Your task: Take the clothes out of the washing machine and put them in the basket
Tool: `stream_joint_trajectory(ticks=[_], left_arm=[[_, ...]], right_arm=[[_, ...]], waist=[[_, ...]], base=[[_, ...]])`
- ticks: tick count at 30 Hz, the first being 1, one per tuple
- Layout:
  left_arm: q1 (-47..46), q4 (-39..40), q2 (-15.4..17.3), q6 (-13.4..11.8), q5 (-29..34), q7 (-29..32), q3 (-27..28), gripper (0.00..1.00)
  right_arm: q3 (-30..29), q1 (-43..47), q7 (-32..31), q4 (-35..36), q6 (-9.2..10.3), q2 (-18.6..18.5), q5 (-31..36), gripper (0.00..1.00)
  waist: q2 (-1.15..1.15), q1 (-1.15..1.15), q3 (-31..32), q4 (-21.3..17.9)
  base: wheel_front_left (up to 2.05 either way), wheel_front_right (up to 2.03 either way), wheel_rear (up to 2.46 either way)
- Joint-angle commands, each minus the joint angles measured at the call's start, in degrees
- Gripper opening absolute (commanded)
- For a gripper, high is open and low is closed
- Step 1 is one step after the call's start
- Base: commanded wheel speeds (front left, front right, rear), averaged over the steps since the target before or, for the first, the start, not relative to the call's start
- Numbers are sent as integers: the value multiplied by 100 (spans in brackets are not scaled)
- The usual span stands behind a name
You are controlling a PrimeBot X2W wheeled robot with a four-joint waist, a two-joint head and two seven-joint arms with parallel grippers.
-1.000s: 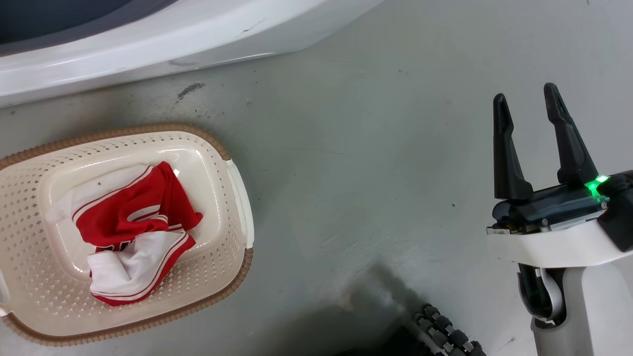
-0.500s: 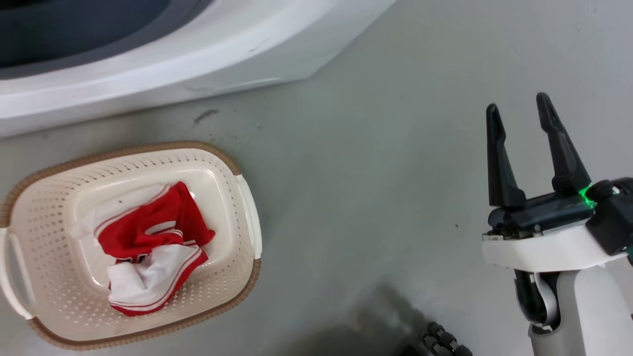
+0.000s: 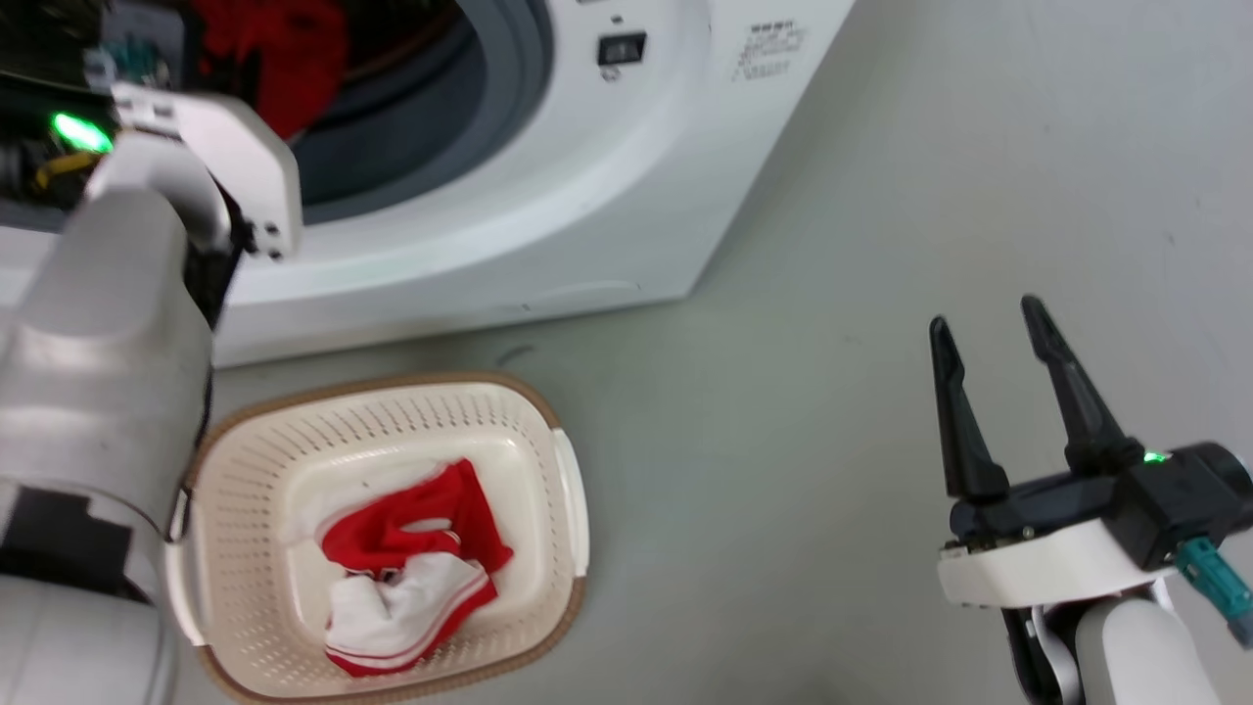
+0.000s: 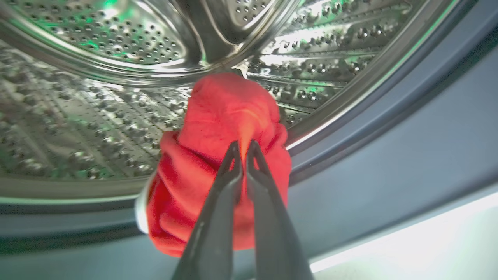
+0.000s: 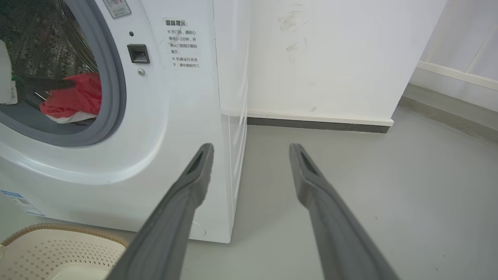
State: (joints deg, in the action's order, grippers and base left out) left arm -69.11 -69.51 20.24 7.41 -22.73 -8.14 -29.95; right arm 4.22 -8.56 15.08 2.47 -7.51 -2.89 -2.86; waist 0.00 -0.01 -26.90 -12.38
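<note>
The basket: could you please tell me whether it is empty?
Not empty: the basket holds crumpled red-and-white clothes, lying on its bottom.

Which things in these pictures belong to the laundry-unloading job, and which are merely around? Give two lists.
Job: washing machine; red garment in the drum, pinched by the left tool; basket; red-and-white garment inside it.
Merely around: white wall; dark skirting board; right tool, open and idle.

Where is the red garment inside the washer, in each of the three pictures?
Head view: the red garment sits top left, inside the washer opening.
Left wrist view: centre, pinched by the left gripper.
Right wrist view: left edge, low in the opening.
Shared landmark: the grey rubber ring.
</note>
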Motion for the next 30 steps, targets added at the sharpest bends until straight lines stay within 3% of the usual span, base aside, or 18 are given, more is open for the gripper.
stream_joint_trajectory(ticks=[1,10,12,13,22,24,30], left_arm=[[138,22,-26,0,-63,-132,24,0],[1142,657,-202,-119,-108,-705,57,0],[1335,1087,-157,-210,-45,-713,99,0],[1776,1802,-72,-373,22,-715,184,0],[2917,3835,278,-820,125,-685,307,0],[3351,4737,464,-1065,121,-522,340,0],[3896,6022,742,-1414,137,-224,405,0]], right_arm=[[-4,97,14,-12,4,4,60,100],[-66,568,13,-90,4,2,224,100],[-86,661,13,-108,4,3,240,100],[-150,811,14,-140,4,4,232,100],[-162,1150,14,-215,4,4,286,100],[-155,1256,13,-235,4,4,297,100],[-143,1372,13,-251,4,4,271,100]], waist=[[0,1,382,231],[0,1,1173,625],[0,1,1311,703],[0,1,1510,800],[0,1,2001,956],[0,1,2151,985],[0,1,2316,1009]], base=[[0,0,0],[0,0,0],[0,0,0],[0,0,0],[0,0,0],[0,0,0],[0,0,0]])
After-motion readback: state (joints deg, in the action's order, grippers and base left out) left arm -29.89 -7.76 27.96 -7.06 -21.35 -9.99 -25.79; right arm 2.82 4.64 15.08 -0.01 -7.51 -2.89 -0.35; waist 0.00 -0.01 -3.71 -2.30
